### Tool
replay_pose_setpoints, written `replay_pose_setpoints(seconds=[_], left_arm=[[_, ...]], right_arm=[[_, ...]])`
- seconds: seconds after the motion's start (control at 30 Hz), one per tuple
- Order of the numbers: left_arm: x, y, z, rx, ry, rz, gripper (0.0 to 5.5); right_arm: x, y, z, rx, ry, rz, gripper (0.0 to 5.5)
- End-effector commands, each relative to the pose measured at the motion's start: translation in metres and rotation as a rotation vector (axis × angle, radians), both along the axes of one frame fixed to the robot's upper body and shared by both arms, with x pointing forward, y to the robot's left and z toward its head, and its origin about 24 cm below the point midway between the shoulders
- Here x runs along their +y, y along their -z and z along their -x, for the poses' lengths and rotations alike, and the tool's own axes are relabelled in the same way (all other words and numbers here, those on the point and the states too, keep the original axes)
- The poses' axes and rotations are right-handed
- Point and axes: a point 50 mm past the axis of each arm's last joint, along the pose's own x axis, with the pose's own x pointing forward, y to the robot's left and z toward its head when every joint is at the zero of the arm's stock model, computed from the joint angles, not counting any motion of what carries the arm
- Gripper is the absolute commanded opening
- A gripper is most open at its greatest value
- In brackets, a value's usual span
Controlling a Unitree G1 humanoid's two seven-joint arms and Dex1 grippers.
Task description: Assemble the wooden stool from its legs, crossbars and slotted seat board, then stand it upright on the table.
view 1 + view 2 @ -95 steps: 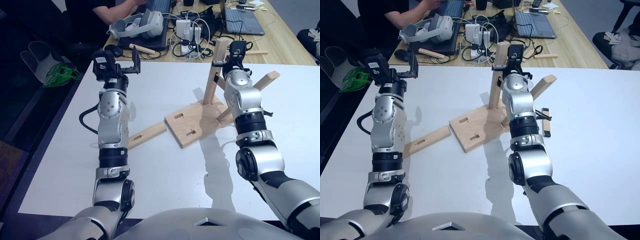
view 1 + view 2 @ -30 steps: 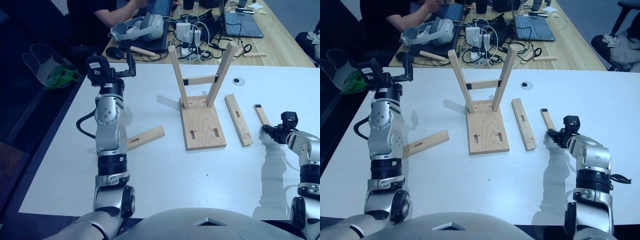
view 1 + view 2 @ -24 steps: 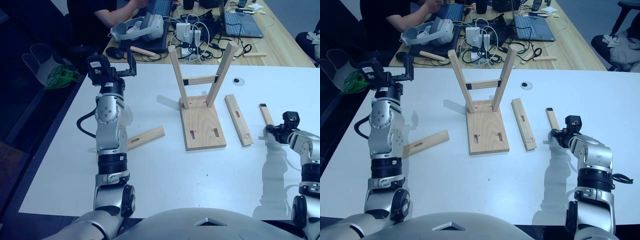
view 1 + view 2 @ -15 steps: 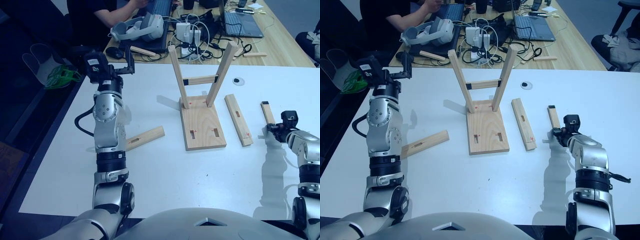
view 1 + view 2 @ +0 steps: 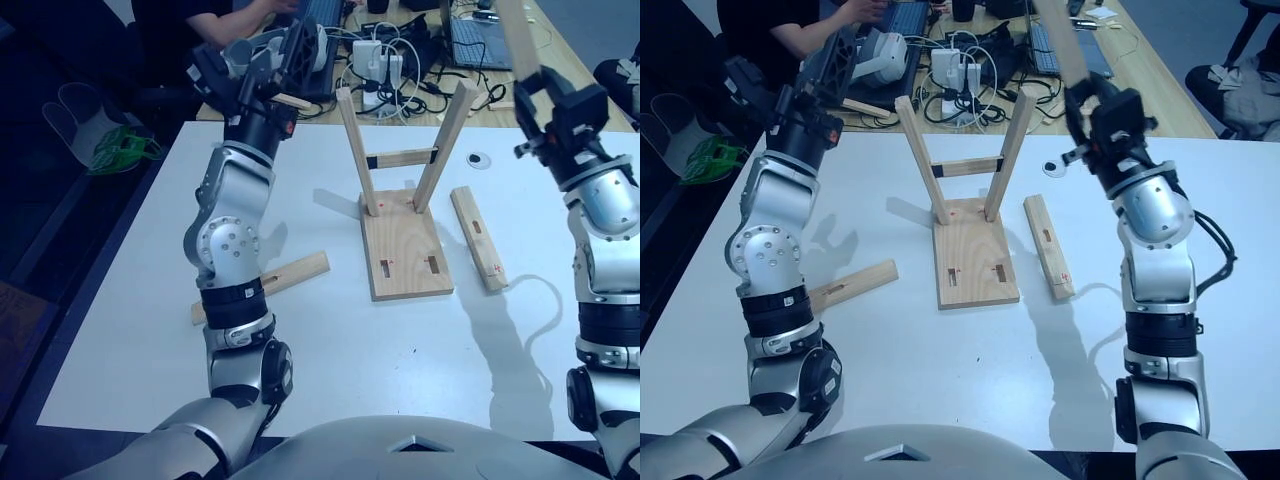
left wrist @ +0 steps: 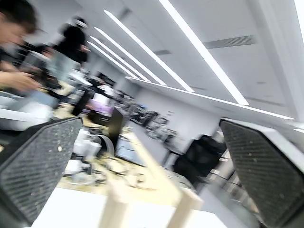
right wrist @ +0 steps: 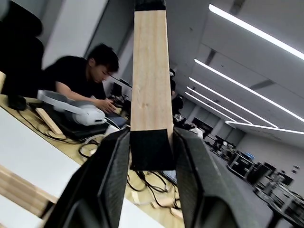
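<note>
The slotted seat board [image 5: 405, 262] lies flat mid-table. Two legs [image 5: 353, 150] [image 5: 448, 140] stand in its far slots, joined by a crossbar [image 5: 403, 159]. One loose leg [image 5: 478, 250] lies just right of the board, another [image 5: 272, 284] to its left. My right gripper [image 7: 151, 159] is raised high at the right, shut on the black-tipped end of a wooden crossbar [image 7: 151, 71] that points upward [image 5: 1058, 40]. My left gripper [image 5: 262, 60] is raised over the table's far left, open with nothing between its pads [image 6: 42, 161], facing the standing legs.
Behind the white table [image 5: 330, 370] stands a wooden desk [image 5: 560, 80] with laptops, a headset [image 5: 285, 50], cables and spare wood pieces; a person sits there. A round grommet [image 5: 480, 158] lies right of the standing legs. The table's left edge drops to dark floor.
My right gripper has lifted the black-tipped crossbar from the table at the right up to head height. My left arm has risen and swung its open gripper toward the standing legs.
</note>
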Motion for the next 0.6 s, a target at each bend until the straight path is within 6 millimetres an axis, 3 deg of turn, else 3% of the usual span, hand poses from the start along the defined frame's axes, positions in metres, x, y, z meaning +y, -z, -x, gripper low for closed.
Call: replay_pose_setpoints(seconds=[0.03, 0.17, 0.33, 0.6], left_arm=[[-0.017, -0.006, 0.017, -0.049, 0.194, -0.001, 5.4], [-0.026, -0.008, 0.024, -0.084, 0.257, -0.047, 5.4], [-0.029, -0.006, 0.025, -0.085, 0.255, -0.066, 5.4], [-0.02, -0.002, 0.019, -0.04, 0.194, -0.021, 4.16]], right_arm=[[0.043, -0.004, 0.015, 0.039, -0.232, 0.011, 1.3], [0.067, 0.002, 0.028, 0.123, -0.381, 0.014, 1.3], [0.079, 0.004, 0.034, 0.173, -0.453, 0.031, 1.3], [0.079, 0.002, 0.031, 0.137, -0.419, 0.052, 1.3]])
